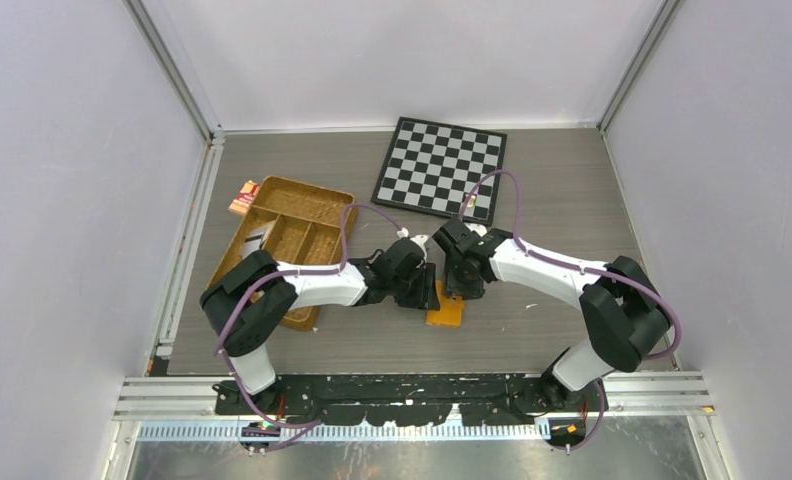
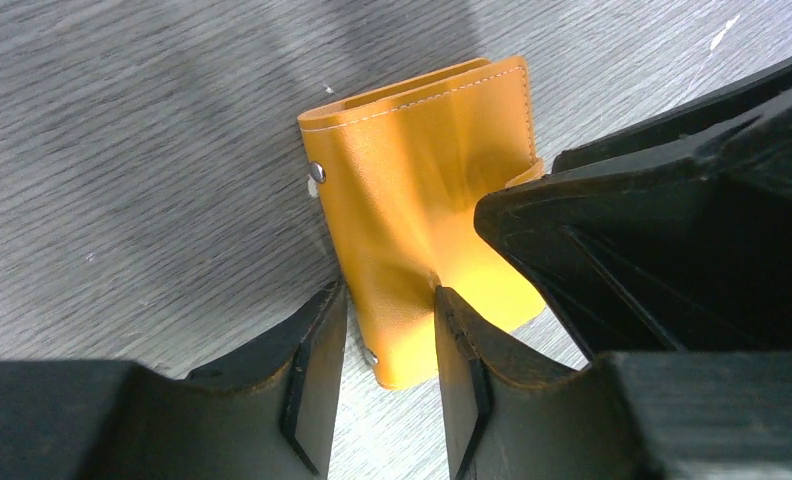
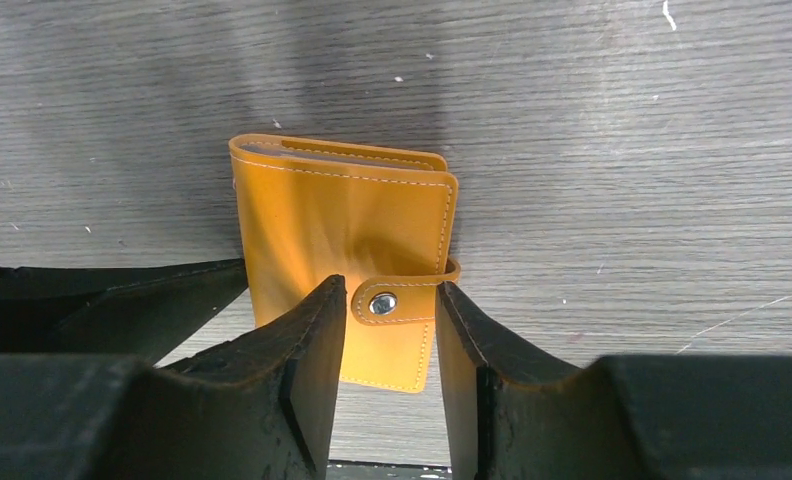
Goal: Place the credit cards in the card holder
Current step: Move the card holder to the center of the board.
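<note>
Both grippers meet on the orange card holder, toward the table's (image 1: 572, 180) near edge, about midway along it.

The chessboard (image 1: 440, 167) lies by the far edge and the woven tray (image 1: 292, 235) toward the left edge. The left gripper (image 2: 387, 340), half closed, pinches a corner of the card holder (image 2: 422, 200), and one finger (image 2: 462, 360) dents the leather. The right gripper's (image 3: 389, 340) half-spread fingertips flank the fastened snap tab (image 3: 382, 303); it is unclear whether they squeeze it.
</note>
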`<state>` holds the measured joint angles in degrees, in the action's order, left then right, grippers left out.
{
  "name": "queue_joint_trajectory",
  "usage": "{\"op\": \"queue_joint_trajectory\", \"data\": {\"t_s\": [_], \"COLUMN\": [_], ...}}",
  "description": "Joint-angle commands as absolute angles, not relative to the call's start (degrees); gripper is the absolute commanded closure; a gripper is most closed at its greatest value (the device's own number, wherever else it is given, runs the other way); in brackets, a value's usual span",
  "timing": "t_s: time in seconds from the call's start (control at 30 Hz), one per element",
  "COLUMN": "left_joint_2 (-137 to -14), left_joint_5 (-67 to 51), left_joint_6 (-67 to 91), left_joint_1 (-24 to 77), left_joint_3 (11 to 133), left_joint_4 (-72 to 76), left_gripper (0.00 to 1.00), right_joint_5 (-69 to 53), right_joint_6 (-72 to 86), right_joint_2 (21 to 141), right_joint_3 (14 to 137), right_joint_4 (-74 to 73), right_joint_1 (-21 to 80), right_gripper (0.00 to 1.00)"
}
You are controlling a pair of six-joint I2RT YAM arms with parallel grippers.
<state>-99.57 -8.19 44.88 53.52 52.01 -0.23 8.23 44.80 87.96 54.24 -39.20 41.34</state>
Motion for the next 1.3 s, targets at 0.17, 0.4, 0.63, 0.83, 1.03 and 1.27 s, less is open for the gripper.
{"op": "queue_joint_trajectory", "data": {"t_s": [0.17, 0.4, 0.63, 0.83, 1.03, 1.27], "left_joint_2": [-98.92, -99.31, -99.15, -99.23, -99.66, -99.68], "left_joint_5": [-7.99, -8.17, -7.83, -7.89, -7.91, -7.82], "left_joint_6": [45.10, 45.18, 45.38, 45.52, 45.53, 45.56], "left_joint_1": [53.26, 53.26, 53.26, 53.26, 53.26, 53.26], "left_joint_3": [51.42, 51.42, 51.03, 50.74, 50.80, 50.80], "left_joint_4": [2.50, 2.63, 2.79, 3.06, 3.08, 2.99], "left_gripper": [0.61, 0.61, 0.61, 0.61, 0.61, 0.61], "right_joint_5": [8.83, 9.11, 8.09, 6.60, 5.29, 3.87], "right_joint_6": [46.66, 46.76, 47.17, 47.95, 47.89, 47.94], "right_joint_2": [89.30, 88.50, 86.56, 82.42, 80.90, 82.25], "right_joint_3": [55.71, 55.57, 53.34, 49.77, 48.98, 48.46], "right_joint_4": [-36.89, -37.44, -35.86, -32.01, -30.61, -29.82], "right_joint_1": [42.12, 42.11, 42.19, 42.18, 42.19, 42.14], "right_gripper": [0.73, 0.96, 1.00, 0.99, 0.99, 0.99]}}
